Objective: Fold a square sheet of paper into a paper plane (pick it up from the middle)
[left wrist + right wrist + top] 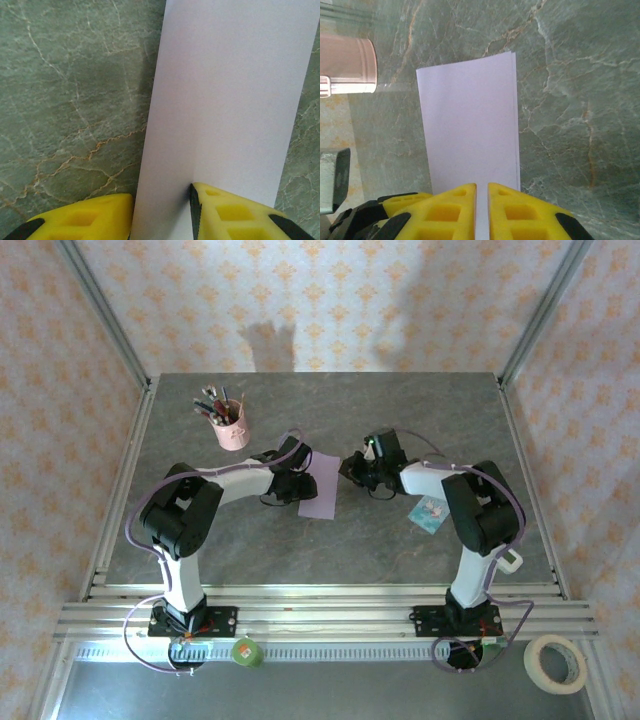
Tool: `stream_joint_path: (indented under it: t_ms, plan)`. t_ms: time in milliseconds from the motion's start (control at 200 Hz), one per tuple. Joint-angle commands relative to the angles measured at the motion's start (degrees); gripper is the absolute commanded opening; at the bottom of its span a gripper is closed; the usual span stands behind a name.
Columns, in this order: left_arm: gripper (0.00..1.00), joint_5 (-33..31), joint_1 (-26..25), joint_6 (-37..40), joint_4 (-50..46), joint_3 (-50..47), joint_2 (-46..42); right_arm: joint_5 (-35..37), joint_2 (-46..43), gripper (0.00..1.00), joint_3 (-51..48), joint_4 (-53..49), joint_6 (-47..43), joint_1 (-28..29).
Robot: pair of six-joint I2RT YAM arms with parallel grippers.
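The lilac sheet of paper (pixel 318 490), folded into a narrow rectangle, lies flat on the grey marbled table (pixel 420 410) between the arms, near the pink pen cup (pixel 232 430). The left gripper (pixel 160 215) has its jaws apart, straddling the sheet's long edge. The right gripper (pixel 481 210) has its jaws nearly together by the sheet's right long edge, held above the table.
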Motion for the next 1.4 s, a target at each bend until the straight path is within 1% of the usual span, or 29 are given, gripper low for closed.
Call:
stream_joint_path:
  t_ms: [0, 280, 661, 846, 971, 1096, 1191, 1206, 1271, 1396]
  plan:
    - [0.39, 0.21, -0.33, 0.39, 2.67, -2.91, 7.81, -0.91, 1.54, 0.13, 1.48, 0.87, -0.64, 1.06]
    - [0.39, 0.74, -0.39, 0.83, 2.82, -2.80, 8.47, -1.28, 4.95, 0.10, 4.32, -1.54, -2.02, 3.69]
    - [0.40, 1.12, -0.42, 1.44, 2.48, -2.36, 9.26, -1.98, 6.83, 0.10, 5.19, -2.45, -2.67, 3.89]
    - [0.40, 0.95, -0.39, 1.41, 2.32, -2.46, 9.25, -0.86, 7.82, 0.10, 5.57, -4.74, -3.84, 3.92]
    - [0.40, 0.77, -0.39, 1.14, 2.23, -2.87, 8.46, 1.31, 8.87, 0.09, 4.92, -8.83, -5.36, 3.86]
    - [0.41, 1.09, -0.13, 0.43, 1.51, -2.23, 5.51, 5.53, 10.17, 0.07, 4.76, -14.82, -8.17, 3.75]
    - [0.46, 0.44, 1.15, -0.78, 0.53, -0.67, 1.35, 7.04, 11.51, 0.06, 5.39, -18.79, -10.70, 3.51]
    - [0.47, 0.08, 1.44, -0.96, 0.41, -0.42, -0.78, 7.28, 11.77, 0.06, 5.58, -19.41, -11.15, 3.49]
    - [0.51, -1.13, 2.60, -1.81, 0.21, 0.64, -4.69, 8.40, 12.82, 0.04, 6.40, -21.63, -13.04, 3.31]
    - [0.52, -0.55, 3.65, -2.96, 2.44, 1.56, -9.26, 9.49, 14.52, 0.00, 8.22, -24.74, -15.88, 3.35]
